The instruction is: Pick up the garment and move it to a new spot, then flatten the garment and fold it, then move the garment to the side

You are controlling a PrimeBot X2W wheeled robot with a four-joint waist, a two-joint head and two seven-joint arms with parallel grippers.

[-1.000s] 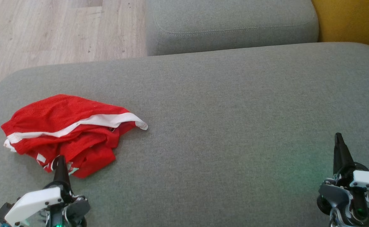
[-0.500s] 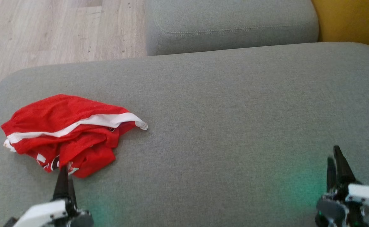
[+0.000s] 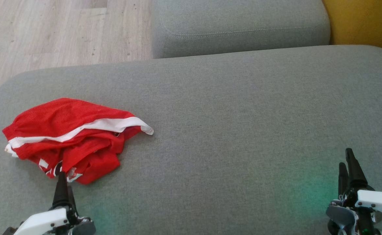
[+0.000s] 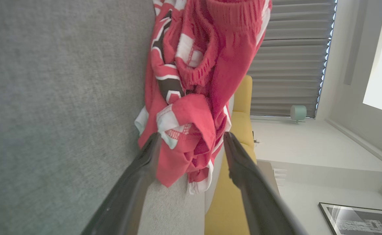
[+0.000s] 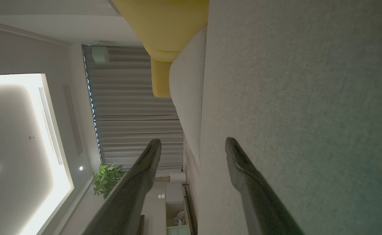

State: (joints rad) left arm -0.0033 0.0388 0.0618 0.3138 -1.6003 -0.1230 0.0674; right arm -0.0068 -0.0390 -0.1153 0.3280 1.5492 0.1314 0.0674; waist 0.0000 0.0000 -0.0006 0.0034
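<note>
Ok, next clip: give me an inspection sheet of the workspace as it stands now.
Surface: grey fabric cushion, smooth.
Job's things: red garment with white trim, crumpled in a heap on the cushion's left part, not flattened.
Clutter: nothing seen.
End effectors: left end effector open, fingers at the garment's near edge; right end effector open over bare cushion.
Cables: nothing seen.
Surroundings: wood floor, second grey cushion, yellow seat, blinds.
</note>
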